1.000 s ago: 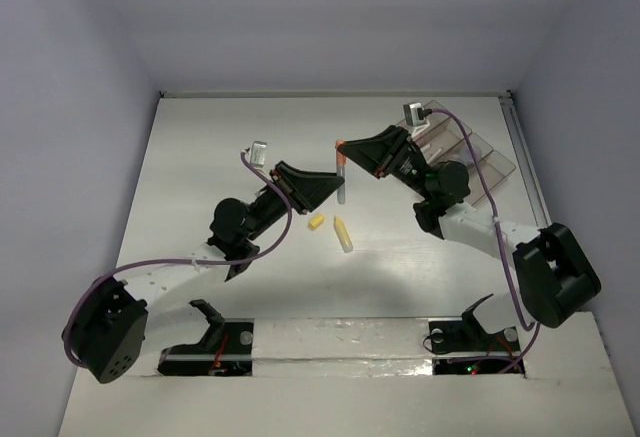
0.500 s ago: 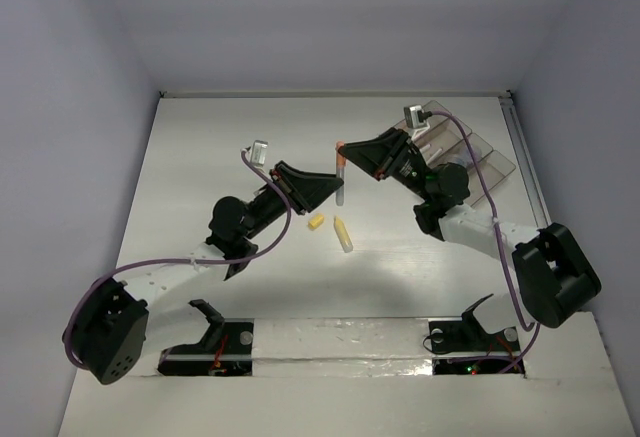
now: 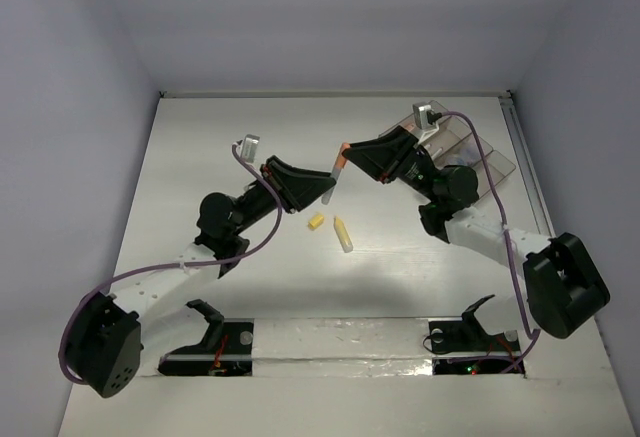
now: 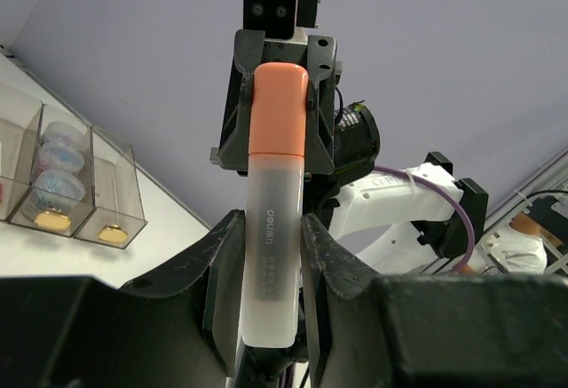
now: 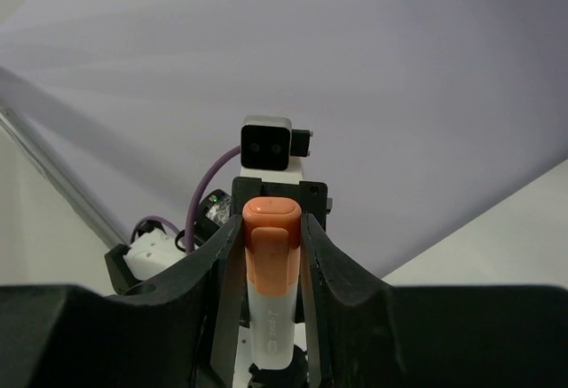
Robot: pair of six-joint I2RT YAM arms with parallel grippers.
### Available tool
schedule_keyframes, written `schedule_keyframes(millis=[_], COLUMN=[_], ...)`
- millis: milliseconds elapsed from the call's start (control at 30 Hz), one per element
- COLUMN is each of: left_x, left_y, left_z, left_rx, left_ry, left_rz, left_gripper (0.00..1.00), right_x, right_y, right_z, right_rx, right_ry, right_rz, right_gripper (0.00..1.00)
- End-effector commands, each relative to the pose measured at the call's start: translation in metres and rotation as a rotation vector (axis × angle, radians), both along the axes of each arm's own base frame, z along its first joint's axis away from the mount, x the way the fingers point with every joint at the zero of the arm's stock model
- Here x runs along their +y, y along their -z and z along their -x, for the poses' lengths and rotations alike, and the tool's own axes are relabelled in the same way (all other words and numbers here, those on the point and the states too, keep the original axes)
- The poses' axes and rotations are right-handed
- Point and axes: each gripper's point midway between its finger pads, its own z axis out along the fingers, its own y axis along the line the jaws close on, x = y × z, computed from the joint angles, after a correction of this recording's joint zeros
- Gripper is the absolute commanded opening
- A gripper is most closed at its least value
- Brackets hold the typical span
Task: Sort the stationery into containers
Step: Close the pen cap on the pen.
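Now that both arms have risen, the left gripper (image 3: 324,190) pinches the clear barrel of the orange-capped marker (image 3: 336,170), newly tilted in midair. The right gripper (image 3: 346,153) clamps its cap, which suggests a handover toward the containers (image 3: 482,153).

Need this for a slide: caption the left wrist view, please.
One orange-capped marker clamped by left gripper on its frosted body and right gripper on its cap, containers behind at left.

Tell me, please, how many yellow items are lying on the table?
2: a short yellow bit and, just right of it, a longer yellow marker, both lying free. Others may be hidden.
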Motion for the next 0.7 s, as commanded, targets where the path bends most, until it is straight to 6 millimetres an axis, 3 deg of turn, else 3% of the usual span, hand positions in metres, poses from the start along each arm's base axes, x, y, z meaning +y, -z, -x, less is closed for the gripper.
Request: schedule_keyframes(millis=[0,433,667], left_x=[0.028,0.027,0.032], left_y=[-0.071,-0.098,-0.113], left_z=[-0.014,-0.016,-0.020], left_rx=[-0.132,-0.174,-0.208], left_ry=[-0.133,-0.111,-0.141], left_rz=[0.161,0.206,0.203], left_gripper=[0.00,0.00,0.00], right_x=[0.005,0.032,0.034], right_y=[0.001,0.037,0.056], right_z=[0.046,0.048,0.049], right_rx=[-0.196,-0.154,-0.131], right_ry=[-0.136,-0.121,-0.116], right_rz=[0.052,0.172,0.213], right_gripper=[0.12,0.05,0.03])
